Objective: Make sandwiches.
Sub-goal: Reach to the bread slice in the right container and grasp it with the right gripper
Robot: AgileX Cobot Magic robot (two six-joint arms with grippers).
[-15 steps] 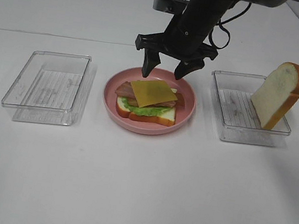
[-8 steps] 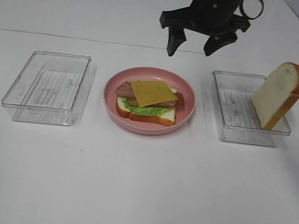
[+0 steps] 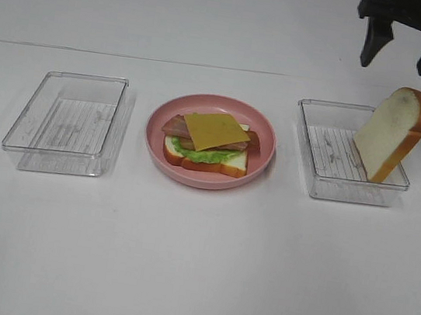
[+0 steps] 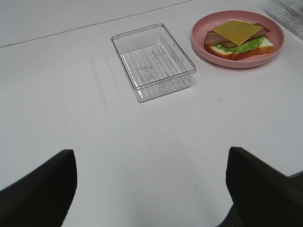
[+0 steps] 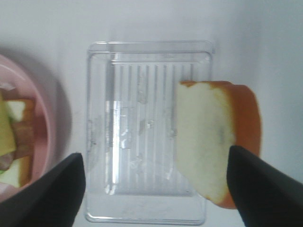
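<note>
Moved from above the plate point(image 3: 259, 158) at centre to the upper right corner of the high view: right gripper point(image 3: 407, 52), now above and behind the right tray point(image 3: 312, 158), jaws spread wide and holding nothing. Seen from its own wrist camera, both dark fingers point(image 5: 52, 194) flanking the tray point(image 5: 99, 142) with the leaning bread slice point(image 5: 208, 142) between them (no contact with either)

Unchanged on the pink plate at centre: open sandwich point(image 3: 207, 145), built of a bottom bread slice, green lettuce, brown bacon and a yellow cheese square point(image 3: 216, 132) on top, no upper slice on it yet

Standing tilted at the right end of the right tray: second bread slice point(image 3: 390, 134), white face towards the plate, orange-brown crust to the right, top poking above the tray rim

Left of the plate, near but apart: left tray point(image 3: 65, 123), clear plastic

Out of the high view: left gripper point(image 4: 151, 189), jaws wide apart and gripping nothing, hovering over bare white table point(image 3: 195, 265), with the left tray point(image 4: 152, 61) and the plate point(image 4: 203, 45) with its sandwich point(image 4: 239, 39) further off in the upper part of its wrist view
</note>
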